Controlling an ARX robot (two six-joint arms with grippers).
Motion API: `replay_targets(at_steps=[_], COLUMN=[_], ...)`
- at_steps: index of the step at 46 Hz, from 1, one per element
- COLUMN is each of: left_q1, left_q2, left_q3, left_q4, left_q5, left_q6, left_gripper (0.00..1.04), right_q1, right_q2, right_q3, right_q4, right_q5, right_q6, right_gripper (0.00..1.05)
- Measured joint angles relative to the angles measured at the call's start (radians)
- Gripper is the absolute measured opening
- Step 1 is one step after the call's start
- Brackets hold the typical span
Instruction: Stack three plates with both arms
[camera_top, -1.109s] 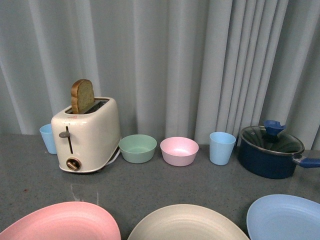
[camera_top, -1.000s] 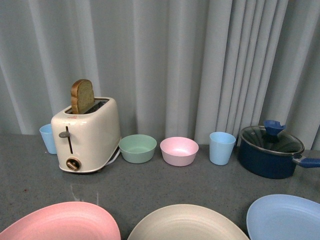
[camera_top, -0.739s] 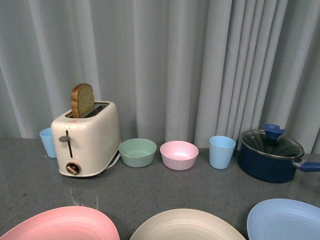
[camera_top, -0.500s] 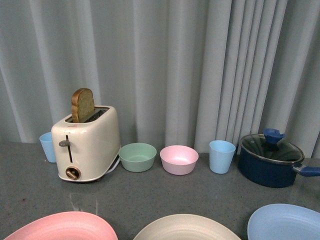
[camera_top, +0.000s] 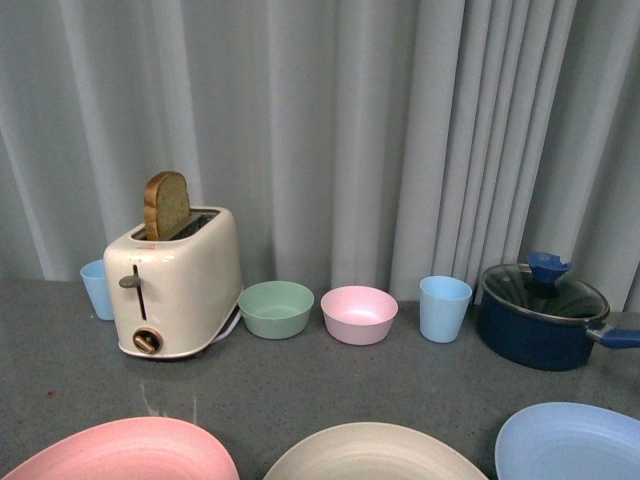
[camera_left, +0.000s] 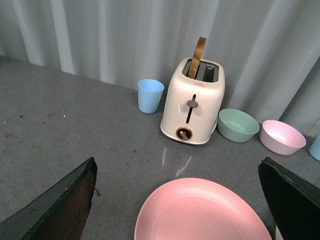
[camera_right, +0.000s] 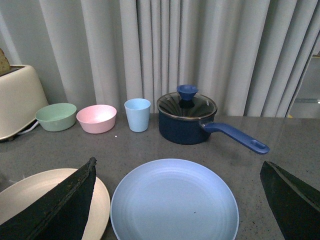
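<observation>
The pink plate (camera_top: 125, 450), beige plate (camera_top: 370, 455) and blue plate (camera_top: 575, 440) lie side by side along the bottom of the front view, unstacked; the left fingers (camera_left: 65, 205) stand wide and empty, framing the pink one; the right fingers (camera_right: 60, 205) stand wide and empty, framing the blue. A shallow rim lying flat could slip the grip, or a pushed plate could knock the beige neighbour; against a second ago, everything sits slightly higher in the front view, with the plates unmoved on the table (camera_top: 300, 390).
</observation>
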Motion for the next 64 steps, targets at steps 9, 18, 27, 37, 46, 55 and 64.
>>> replay_targets(at_steps=[9, 18, 27, 37, 46, 55, 64], left_q1=[0.076, 0.156, 0.208, 0.232, 0.222, 0.200, 0.167], left_q2=[0.368, 0.755, 0.951, 1.074, 1.131, 1.156, 1.211], left_q3=[0.166, 0.372, 0.494, 0.605, 0.656, 0.670, 0.671], left_q4=[0.084, -0.095, -0.170, -0.299, -0.360, -0.424, -0.415], left_q5=[0.063, 0.123, 0.146, 0.231, 0.327, 0.392, 0.369], left_q6=[0.099, 0.208, 0.258, 0.301, 0.331, 0.365, 0.386], left_gripper=[0.98, 0.98, 0.98, 0.98, 0.98, 0.98, 0.98], right_q1=[0.000, 0.000, 0.000, 0.000, 0.000, 0.000, 0.000], right_q2=[0.000, 0.000, 0.000, 0.000, 0.000, 0.000, 0.000], right_q3=[0.000, 0.000, 0.000, 0.000, 0.000, 0.000, 0.000], right_q4=[0.000, 0.000, 0.000, 0.000, 0.000, 0.000, 0.000], right_q5=[0.000, 0.000, 0.000, 0.000, 0.000, 0.000, 0.000], right_q6=[0.000, 0.000, 0.000, 0.000, 0.000, 0.000, 0.000], right_gripper=[0.97, 0.97, 0.97, 0.97, 0.97, 0.97, 0.97])
